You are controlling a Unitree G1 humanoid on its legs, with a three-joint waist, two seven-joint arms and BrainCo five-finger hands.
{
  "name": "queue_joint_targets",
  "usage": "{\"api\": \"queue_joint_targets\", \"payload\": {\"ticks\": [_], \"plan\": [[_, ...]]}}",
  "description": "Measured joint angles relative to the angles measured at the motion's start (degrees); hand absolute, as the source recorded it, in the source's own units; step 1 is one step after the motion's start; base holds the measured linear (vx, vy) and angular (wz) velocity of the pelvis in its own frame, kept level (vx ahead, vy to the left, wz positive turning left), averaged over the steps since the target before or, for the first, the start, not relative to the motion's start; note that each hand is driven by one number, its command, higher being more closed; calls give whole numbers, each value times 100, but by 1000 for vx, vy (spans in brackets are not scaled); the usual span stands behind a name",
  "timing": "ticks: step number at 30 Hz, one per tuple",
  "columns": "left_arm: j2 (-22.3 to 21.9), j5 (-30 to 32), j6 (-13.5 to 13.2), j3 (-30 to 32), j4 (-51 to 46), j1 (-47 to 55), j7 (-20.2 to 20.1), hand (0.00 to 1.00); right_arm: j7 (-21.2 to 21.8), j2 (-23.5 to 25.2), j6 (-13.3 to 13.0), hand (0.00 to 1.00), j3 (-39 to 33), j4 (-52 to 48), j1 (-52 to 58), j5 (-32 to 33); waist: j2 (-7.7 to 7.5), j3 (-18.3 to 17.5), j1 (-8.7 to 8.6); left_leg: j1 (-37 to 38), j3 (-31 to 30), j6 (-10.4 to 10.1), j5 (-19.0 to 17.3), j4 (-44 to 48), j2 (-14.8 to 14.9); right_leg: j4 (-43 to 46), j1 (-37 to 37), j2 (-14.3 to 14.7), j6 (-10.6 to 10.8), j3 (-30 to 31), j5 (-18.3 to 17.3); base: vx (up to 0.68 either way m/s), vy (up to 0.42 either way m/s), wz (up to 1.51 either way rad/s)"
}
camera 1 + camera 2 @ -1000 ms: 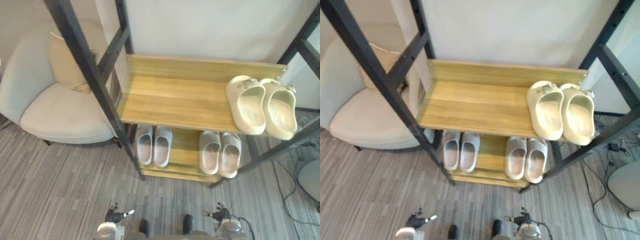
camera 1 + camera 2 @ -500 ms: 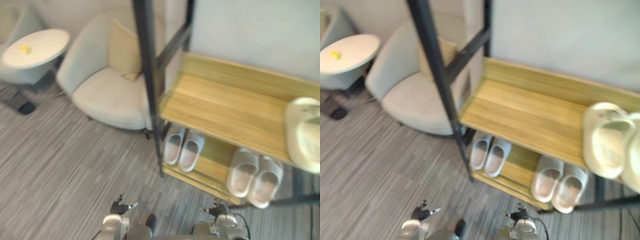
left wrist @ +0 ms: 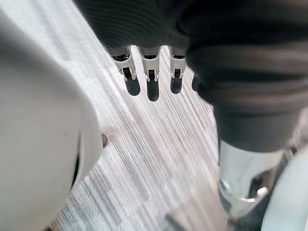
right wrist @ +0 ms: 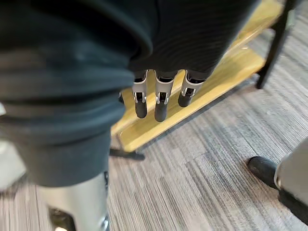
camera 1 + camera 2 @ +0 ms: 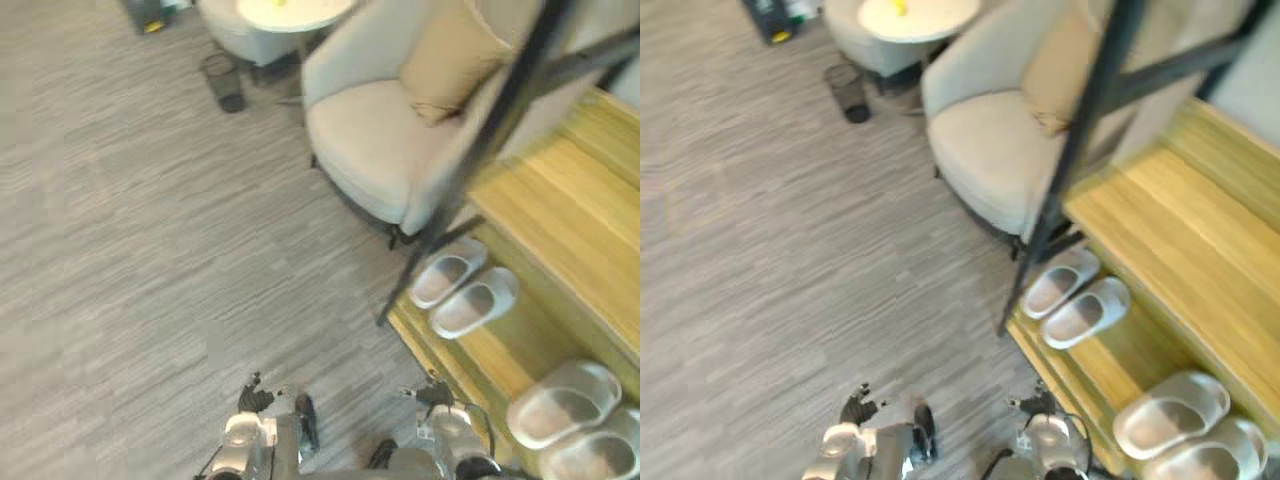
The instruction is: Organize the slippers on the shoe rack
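Since a moment ago the head view has swung round to the left, so the whole picture has slid over, but the shoes sit just as they did. Both hands hang low over the grey carpet (image 5: 150, 250). The left hand (image 5: 255, 398) has its fingers (image 3: 151, 82) straight and loose, and it holds nothing. The right hand (image 5: 432, 395) is the same, with straight fingers (image 4: 161, 101) and nothing in them. The shoe rack (image 5: 560, 220) stands in front of the right hand and out to its right side, well away from the left hand. On its low wooden shelf (image 4: 216, 72), close past the right hand's fingertips, two pairs rest side by side. One pair of pale grey slippers (image 5: 478, 303) sits farther ahead of the right hand, by the black leg (image 5: 440, 230) of the rack. The other pair of slippers (image 5: 562, 402) sits nearer, out to that hand's right. A soft cream armchair (image 5: 380, 140) with a tan cushion (image 5: 450, 55) stands far ahead of both hands, touching the rack's side. A round white table (image 5: 290, 12) and a small dark bin (image 5: 222, 80) are farther off still, ahead of the left hand.
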Motion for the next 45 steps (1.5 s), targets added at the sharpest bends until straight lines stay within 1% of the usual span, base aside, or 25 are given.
{"api": "queue_joint_targets", "payload": {"ticks": [2, 6, 8, 10, 11, 12, 13, 16, 19, 21, 25, 27, 29, 30, 31, 32, 34, 35, 36, 37, 39, 41, 42, 44, 45], "plan": [[13, 4, 30, -3, 203, 30, -2, 0, 4, -20, 3, 0, -24, 8, 73, 1, 97, -55, -4, 343, -150, -190, -246, -83, 34, -9, 98, 88, 111, 19, 44, -7, 39, 28], [262, 57, 43, -178, 485, -23, -19, 0, 20, 12, 13, 0, -3, 229, 5, 1, -17, -70, 8, 509, -201, -92, 85, -696, -256, -450, 60, 152, 187, 416, 342, -44, 84, 7], [335, 60, 43, -175, 534, 8, -20, 0, 22, 9, 30, 0, 4, 314, -35, -7, -53, -68, 22, 523, -261, -63, 66, -686, -350, -265, 73, 32, 216, 410, 291, 9, 80, 14], [356, 66, 40, -164, 533, 19, -45, 0, 35, 4, 70, 0, 6, 323, -19, -11, -139, -14, -4, 578, -469, 34, -88, -612, -551, 583, -34, -340, 251, 461, -25, -18, 51, 38], [355, 79, 43, -168, 534, 18, -46, 0, 35, 5, 77, 0, -2, 323, -14, -10, -142, -11, -22, 603, -548, 33, -101, -627, -577, 798, -93, -396, 216, 561, -47, -17, 19, 67], [352, 101, 43, -180, 531, 32, -44, 0, 35, 5, 83, 0, -3, 322, 11, -9, -137, -11, -84, 684, -734, 104, -88, -714, -624, 1373, -339, -460, -4, 939, -45, 24, -11, 108], [376, 101, 52, -156, 525, 70, -40, 0, 41, 90, 79, 0, 20, 312, 91, -8, -165, -19, -155, 799, -1106, 81, -11, -870, -623, 1482, -586, -118, 91, 1937, -224, 33, -10, 106], [411, 101, 53, -158, 541, 45, -27, 0, 40, 201, 80, 0, 47, 314, 207, -6, -216, -45, -163, 939, -1558, 67, 151, -1203, -628, 1313, -1036, 391, 150, 2773, -252, 90, -91, 84], [408, 105, 53, -157, 580, 38, -37, 0, 36, 195, 78, 0, 41, 294, 285, -2, -289, -90, -256, 1042, -2021, -56, 237, -1413, -714, 673, -1168, 616, -32, 3094, -93, 151, -184, 112], [322, 112, 46, -5, 661, 16, -39, 0, 32, 187, 81, 0, -20, 283, 343, 18, -288, -168, -266, 1078, -2298, -162, 190, -1443, -719, 480, -1001, 585, -156, 2804, 30, 208, -205, 98], [150, 107, 45, 354, 541, 44, -34, 0, 39, 247, 83, 0, -6, 204, 296, 3, -172, -166, -180, 880, -2061, -461, 115, -823, -581, 522, -699, 592, -234, 2354, -92, 255, -141, 49], [53, 86, 43, 541, 284, 95, -21, 0, 38, 325, 81, 0, 57, 115, 384, 5, -193, -142, -152, 529, -1503, -657, -117, 491, -479, 444, -237, 610, -235, 2166, -92, 266, -75, 60], [-35, 50, 40, 723, 89, 131, 7, 0, 30, 351, 51, 0, 185, -87, 424, 8, -202, -128, -53, 129, -658, -532, -264, 1567, -76, 317, 63, 720, -256, 2068, -103, 217, -49, 9], [-74, -15, 45, 725, 42, 141, 5, 0, 24, 350, 48, 0, 238, -214, 425, 10, -141, -159, 19, 43, -165, -303, -395, 1774, 257, 312, 133, 811, -318, 2027, -146, 205, -13, -14], [-133, -23, 47, 725, 27, 142, 6, 0, 16, 349, 47, 0, 238, -263, 412, 14, -88, -182, 30, 12, 95, -270, -453, 1795, 420, 310, 161, 858, -332, 1957, -177, 206, 5, 4], [-154, -26, 46, 718, -2, 122, 6, 0, 14, 380, 58, 0, 210, -271, 371, 25, -65, -200, 13, 20, 254, -288, -436, 1771, 420, 248, 219, 834, -318, 1857, -180, 195, 22, 45], [-155, -26, 33, 699, -38, 26, 3, 0, 8, 457, 80, 0, 138, -258, 394, 48, -234, -83, 16, -204, 495, -311, -309, 2319, 457, -200, 600, 765, -302, 1625, -155, 215, 44, 81], [-133, -24, 4, 712, -78, -35, 1, 0, 9, 511, 121, 0, 91, -240, 389, 57, -267, -47, 41, -347, 636, -289, -698, 2235, 405, -315, 716, 728, -301, 1570, -156, 187, 61, 83], [-165, -36, 12, 705, -67, -56, 2, 0, 3, 433, 124, 0, 44, -234, 378, 116, -163, -115, 29, -300, 648, -133, -387, 1103, 328, -349, 717, 769, -278, 1532, -154, 194, 104, 63], [-133, -83, 6, 691, 16, -36, 3, 0, 4, 342, 117, 0, 19, -117, 326, 196, -116, -144, 60, -172, 646, 35, -437, 578, 252, -365, 713, 806, -152, 1527, -187, 236, 135, 45], [16, -150, 26, 693, 98, -3, 2, 0, 17, 402, 122, 0, 25, 45, 96, 216, -274, -103, 139, -72, 651, 104, -418, 292, 11, -426, 711, 663, 47, 1563, -96, 293, 140, 29], [112, -192, 45, 725, 139, 131, 4, 0, 27, 480, 124, 0, -15, 31, 110, 204, -293, -94, 173, 199, 617, 200, -489, 302, -91, 62, 787, 538, 187, 1609, -16, 232, 96, 29], [125, -243, 46, 723, 134, 223, 2, 0, 37, 507, 124, 0, -5, -8, 172, 202, -286, -91, 169, 430, 546, 252, -584, 295, -132, 793, 675, 415, 302, 1611, 65, 261, 103, 34], [123, -255, 49, 711, 122, 293, 0, 0, 50, 502, 107, 0, 7, -65, 337, 199, -209, -102, 129, 866, 183, 142, -958, 156, -135, 2953, -80, 135, 202, 1857, 455, 276, 75, 49], [168, -265, 66, 716, 142, 300, 1, 0, 58, 520, 117, 0, 51, -56, 414, 200, -265, -108, 107, 986, 46, 144, -1031, 174, -206, 3772, -545, 75, 207, 2185, 250, 196, 14, 60]]}}
